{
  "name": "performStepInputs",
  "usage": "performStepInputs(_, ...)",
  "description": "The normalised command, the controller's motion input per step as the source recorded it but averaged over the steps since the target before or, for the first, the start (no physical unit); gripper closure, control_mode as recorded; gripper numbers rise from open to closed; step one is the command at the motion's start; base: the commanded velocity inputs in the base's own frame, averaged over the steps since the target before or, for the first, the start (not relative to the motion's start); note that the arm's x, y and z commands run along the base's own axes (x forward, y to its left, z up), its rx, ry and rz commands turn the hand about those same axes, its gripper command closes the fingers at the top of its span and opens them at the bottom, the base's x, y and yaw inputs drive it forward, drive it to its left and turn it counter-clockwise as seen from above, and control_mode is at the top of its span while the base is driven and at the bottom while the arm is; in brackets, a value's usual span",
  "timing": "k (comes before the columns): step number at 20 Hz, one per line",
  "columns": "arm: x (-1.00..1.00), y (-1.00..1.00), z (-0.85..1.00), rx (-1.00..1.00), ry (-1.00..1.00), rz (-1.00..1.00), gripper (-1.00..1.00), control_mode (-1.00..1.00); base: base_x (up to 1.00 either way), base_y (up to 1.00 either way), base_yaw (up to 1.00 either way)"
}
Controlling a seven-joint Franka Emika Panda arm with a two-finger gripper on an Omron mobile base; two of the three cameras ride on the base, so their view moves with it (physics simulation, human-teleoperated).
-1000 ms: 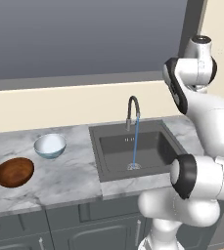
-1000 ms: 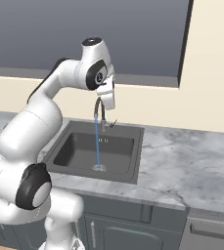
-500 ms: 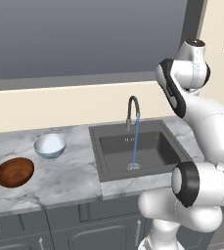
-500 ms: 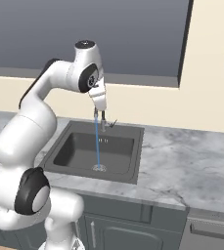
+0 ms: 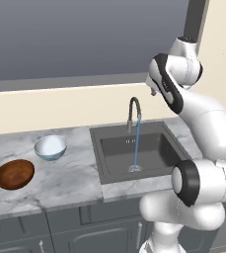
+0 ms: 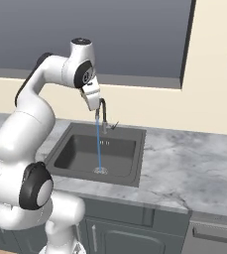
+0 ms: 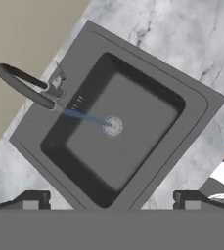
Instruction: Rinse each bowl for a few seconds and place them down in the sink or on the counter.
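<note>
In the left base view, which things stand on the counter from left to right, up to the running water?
Dark reddish-brown bowl → pale blue-white bowl → sink left rim → faucet → water stream.

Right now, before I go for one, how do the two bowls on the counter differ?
The pale blue-white bowl is glossy and light; the reddish-brown bowl is dark and wood-like. The pale bowl sits nearer the sink and closer to the back wall; the brown bowl sits farther left, toward the counter front edge. Both are small, round, upright, similar in size, and untouched by the water.
</note>
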Motion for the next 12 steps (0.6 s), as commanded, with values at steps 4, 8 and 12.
performStepInputs(4, 0.00, 0.57, 0.00, -0.01, 0.07, 0.14, -1.00, -1.00, 0.00, 0.00, 0.00)
performStepInputs(8, 0.00, 0.55, -0.01, -0.02, 0.06, 0.13, -1.00, -1.00, 0.00, 0.00, 0.00)
performStepInputs(12, 0.00, 0.55, -0.12, -0.01, 0.08, 0.12, -1.00, -1.00, 0.00, 0.00, 0.00)
